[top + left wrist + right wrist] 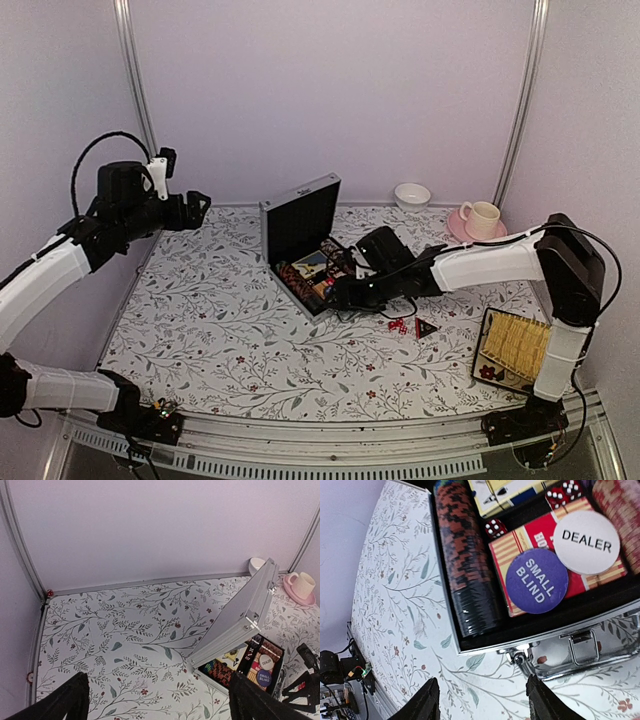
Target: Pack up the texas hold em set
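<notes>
Now the right fingers are spread and hold nothing, poised above the near rim of the case, by its chrome latch. The left fingers are spread and empty too, held high at 10 o'clock of the worktop. The case sits mid-worktop, open, with its lid upright.

Loose red dice and the marker lie on the worktop at 4 o'clock from the case, just beside each other. The packing looks nearly done but not finished.

To do this step well, I would swing the right fingers to those pieces. The small hard dice are best taken one at a time, across flat faces, and dropped in the pocket by the dice already stowed. The flat triangular marker will likely want a pinch across its edges.

Inside, ridged chips lie in a row on black lining. Glossy round buttons rest on striped cards. The shell is silver metal.
</notes>
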Available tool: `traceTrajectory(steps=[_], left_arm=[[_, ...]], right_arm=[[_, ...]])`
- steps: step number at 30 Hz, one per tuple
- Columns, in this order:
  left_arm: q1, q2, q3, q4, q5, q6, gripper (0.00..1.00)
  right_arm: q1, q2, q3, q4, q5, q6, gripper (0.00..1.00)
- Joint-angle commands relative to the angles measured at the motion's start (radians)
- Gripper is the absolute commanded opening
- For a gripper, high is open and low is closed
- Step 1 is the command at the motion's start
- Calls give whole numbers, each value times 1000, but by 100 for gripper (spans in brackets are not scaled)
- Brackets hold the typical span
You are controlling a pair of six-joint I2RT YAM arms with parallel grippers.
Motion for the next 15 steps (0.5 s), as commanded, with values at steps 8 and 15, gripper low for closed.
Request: traceTrajectory(steps=[8, 15], left_arm=[[70, 30, 204, 65, 72, -9, 97], [69, 46, 112, 50, 27, 9, 97]], right_arm=[[-27, -304, -61, -269, 76, -93, 61], [-11, -229, 17, -538, 204, -41, 54]])
